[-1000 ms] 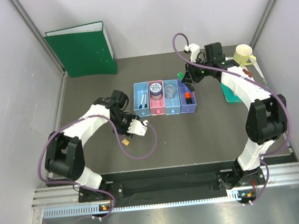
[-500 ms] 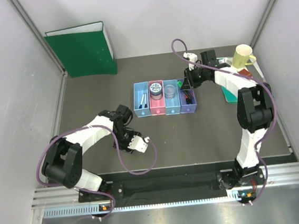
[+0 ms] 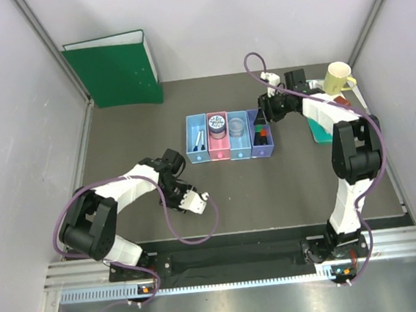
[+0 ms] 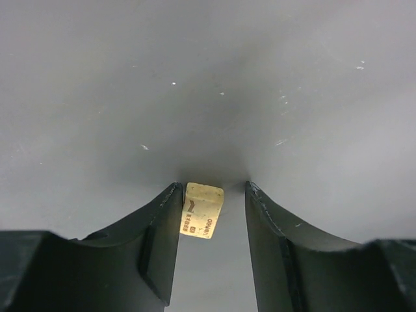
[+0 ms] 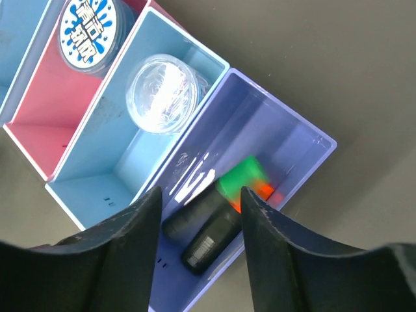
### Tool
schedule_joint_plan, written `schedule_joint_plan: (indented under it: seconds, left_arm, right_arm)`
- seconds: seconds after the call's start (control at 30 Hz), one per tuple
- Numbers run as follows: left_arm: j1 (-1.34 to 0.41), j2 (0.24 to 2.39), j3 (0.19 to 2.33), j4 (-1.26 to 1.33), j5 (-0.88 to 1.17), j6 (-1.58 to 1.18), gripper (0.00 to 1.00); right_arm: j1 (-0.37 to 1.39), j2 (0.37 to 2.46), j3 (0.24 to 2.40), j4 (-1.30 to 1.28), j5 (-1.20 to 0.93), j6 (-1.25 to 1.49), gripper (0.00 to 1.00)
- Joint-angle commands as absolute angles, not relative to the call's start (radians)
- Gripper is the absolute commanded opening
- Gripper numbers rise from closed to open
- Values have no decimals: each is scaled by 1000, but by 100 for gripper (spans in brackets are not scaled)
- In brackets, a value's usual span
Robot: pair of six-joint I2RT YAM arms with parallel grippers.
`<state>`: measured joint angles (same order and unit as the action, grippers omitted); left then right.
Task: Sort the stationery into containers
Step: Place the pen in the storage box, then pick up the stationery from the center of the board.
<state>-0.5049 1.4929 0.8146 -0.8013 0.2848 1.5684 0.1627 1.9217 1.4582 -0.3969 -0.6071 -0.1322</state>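
Left tool (image 4: 212, 193): I read it as half open, low over the bench (image 4: 208, 78), gripping nothing.
Tan square (image 4: 202, 210): flat on the bench between the 2 fingers, close against the one on the view's left, with a gap to the other.
Right tool (image 5: 199, 195): fingers parted and empty, above the purple bin (image 5: 299, 153).
Highlighters (image 5: 209, 239): 2 lie in that bin under the tool; the green cap is blurred.
Next blue bin (image 5: 97, 175): 1 clear round jar (image 5: 162, 94).

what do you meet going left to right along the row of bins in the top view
light blue bin with pens → pink bin with a patterned-lid jar → second light blue bin with a clear jar → purple bin with highlighters
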Motion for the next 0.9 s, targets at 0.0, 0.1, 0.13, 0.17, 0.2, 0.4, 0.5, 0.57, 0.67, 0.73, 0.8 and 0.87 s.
schedule_joint_plan:
  seconds: [0.0,0.1,0.13,0.17,0.2,0.4,0.5,0.57,0.67,0.73,0.8,0.87]
  left_arm:
    - [-506,1514,784,-741,265,1591,48]
    - [-506,1517,782,-721,223,1601,48]
    - [-506,1519,791,-721,213,1600,47]
    - [-506,1522,796,-722,210,1597,46]
    - [-506,1525,802,-726,209,1597,44]
    - [-505,1531,788,-703,206,1623,32]
    - [-506,1537,778,-687,207,1624,19]
    - [-506,1536,787,-693,222,1605,7]
    - [-506,1531,851,-735,285,1521,0]
    - [-508,1532,949,-768,342,1450,0]
    - [-511,1537,1023,-811,433,1320,0]
    - [-515,1539,1127,-824,488,1191,0]
  right_arm:
    - [150,1876,1457,-371,-632,-135,53]
    - [150,1862,1451,-373,-634,-133,55]
    - [150,1858,1451,-374,-634,-138,57]
    - [150,1855,1451,-376,-635,-140,58]
    - [150,1852,1453,-376,-637,-140,59]
    - [152,1816,1466,-390,-644,-133,68]
    - [150,1781,1468,-403,-644,-135,72]
    - [153,1743,1468,-410,-646,-140,76]
    - [152,1681,1447,-431,-646,-158,86]
    - [153,1634,1431,-442,-638,-170,97]
    - [152,1606,1408,-463,-626,-179,100]
    - [152,1566,1384,-485,-606,-196,99]
